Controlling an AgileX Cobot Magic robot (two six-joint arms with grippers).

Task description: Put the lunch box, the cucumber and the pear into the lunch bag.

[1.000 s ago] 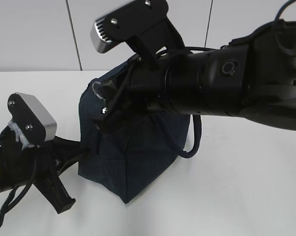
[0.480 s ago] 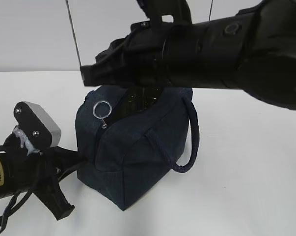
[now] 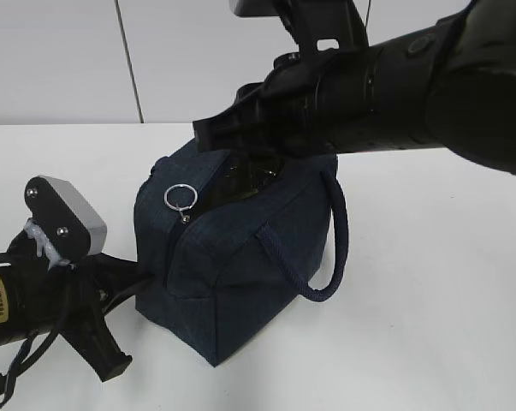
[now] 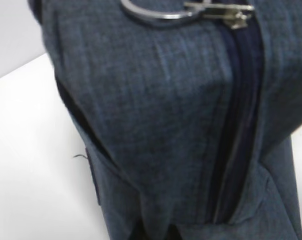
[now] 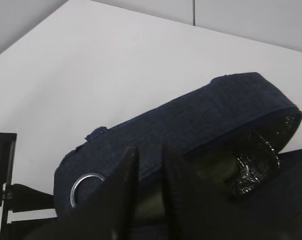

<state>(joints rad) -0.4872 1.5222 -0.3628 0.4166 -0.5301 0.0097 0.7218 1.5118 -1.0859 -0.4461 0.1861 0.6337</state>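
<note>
Judging by the bare table [image 3: 429, 325], everything seems inside the lunch bag [image 3: 240, 282] at frame centre — its mouth gapes. Right gripper [image 5: 148, 175] fingers stand slightly apart, empty; left gripper [image 3: 112, 360] — cannot tell.

Contents of the lunch bag [image 3: 240, 265] hidden in shadow; left fingers against the bag.

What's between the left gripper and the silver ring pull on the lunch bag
Only the lunch bag's own navy fabric end wall, seen in the exterior view: the left gripper touches its lower side, the ring pull hangs above.
</note>
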